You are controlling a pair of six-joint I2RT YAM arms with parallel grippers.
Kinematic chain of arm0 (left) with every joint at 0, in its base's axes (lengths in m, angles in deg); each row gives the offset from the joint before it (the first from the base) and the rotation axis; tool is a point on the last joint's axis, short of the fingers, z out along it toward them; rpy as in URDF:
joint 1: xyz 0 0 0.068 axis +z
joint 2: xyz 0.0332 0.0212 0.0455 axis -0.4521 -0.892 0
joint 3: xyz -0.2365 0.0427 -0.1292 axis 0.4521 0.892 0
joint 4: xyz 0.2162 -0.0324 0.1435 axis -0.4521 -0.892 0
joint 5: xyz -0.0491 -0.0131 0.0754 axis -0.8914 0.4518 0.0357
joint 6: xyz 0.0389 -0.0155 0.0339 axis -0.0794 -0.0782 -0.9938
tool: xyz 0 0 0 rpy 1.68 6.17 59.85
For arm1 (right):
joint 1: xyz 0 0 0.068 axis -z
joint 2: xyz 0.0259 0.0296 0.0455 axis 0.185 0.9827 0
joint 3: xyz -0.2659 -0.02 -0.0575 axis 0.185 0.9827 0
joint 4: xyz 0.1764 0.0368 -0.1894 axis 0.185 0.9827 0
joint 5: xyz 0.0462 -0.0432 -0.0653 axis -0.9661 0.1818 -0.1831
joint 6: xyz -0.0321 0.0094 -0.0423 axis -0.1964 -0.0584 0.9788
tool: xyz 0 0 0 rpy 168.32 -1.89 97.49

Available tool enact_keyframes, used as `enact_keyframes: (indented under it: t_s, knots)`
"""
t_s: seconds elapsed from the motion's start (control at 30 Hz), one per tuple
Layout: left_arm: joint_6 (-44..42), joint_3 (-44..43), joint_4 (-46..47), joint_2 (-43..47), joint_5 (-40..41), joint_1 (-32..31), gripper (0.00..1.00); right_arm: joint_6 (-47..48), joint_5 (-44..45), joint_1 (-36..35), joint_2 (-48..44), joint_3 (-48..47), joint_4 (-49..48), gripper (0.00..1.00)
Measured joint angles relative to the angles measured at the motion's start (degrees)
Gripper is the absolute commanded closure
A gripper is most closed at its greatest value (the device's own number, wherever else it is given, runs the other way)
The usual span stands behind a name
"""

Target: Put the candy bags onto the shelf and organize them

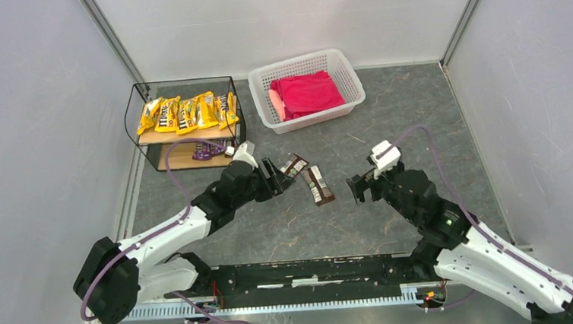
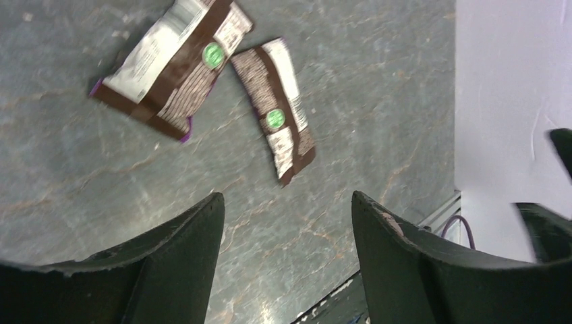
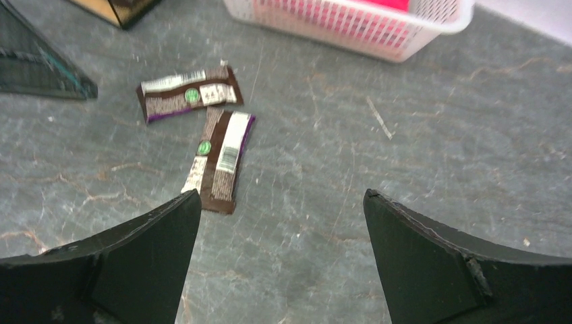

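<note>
Near the middle of the grey table (image 1: 387, 124), the left gripper (image 1: 281, 179) hovers with its two fingers spread wide and nothing between them. Its wrist view shows only bare tabletop in the gap, and both fingertips are clear of any packet. Just beyond those tips lie two loose packets, the farther brown packet (image 1: 294, 164) and the nearer brown packet (image 1: 318, 183). Both lie flat on the table with adjacent ends close together in a loose V; whether they touch is hard to tell. From above, the left gripper's tips sit just beside the farther brown packet, and contact cannot be made out. The right gripper (image 1: 356, 190) is to the right of the nearer brown packet, near it but apart. Its fingers are likewise opened wide and grasp nothing, with tabletop and one end of the nearer brown packet between them in its wrist view. At the far left stands the shelf (image 1: 175, 157), with a row of yellow candy bags (image 1: 187, 112) side by side on the upper board and a few dark candy bags (image 1: 208, 148) on the lower board. Right of the shelf sits a white basket (image 1: 299, 63) holding a red cloth (image 1: 307, 93).
</note>
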Motion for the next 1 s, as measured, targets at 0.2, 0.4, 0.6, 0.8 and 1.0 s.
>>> enact_keyframes:
  t_s: [0.2, 0.4, 0.6, 0.8, 1.0]
  knots:
    - [-5.40, -4.46, -1.53, -0.15, -0.04, -0.17, 0.13, -3.39, -1.27, 0.00, 14.53, -4.59, 1.44, 0.02]
    - [-10.75, -7.19, -8.94, 5.51, -0.22, -0.17, 0.12, -7.34, -2.84, 0.00, 30.99, -9.38, 2.29, 0.02]
    - [-12.52, -7.04, -14.60, 16.37, -3.52, -0.17, 0.08, -10.12, -6.73, -0.04, 48.70, -17.07, 1.95, 0.02]
    - [-14.73, -6.51, -20.83, 26.82, -4.59, -0.17, 0.05, -12.31, -8.41, -1.77, 58.93, -22.45, 1.16, 0.02]
    - [-17.84, -7.41, -27.17, 31.12, -3.04, -0.17, 0.04, -13.46, -5.22, -5.57, 66.29, -27.96, 1.14, 0.02]
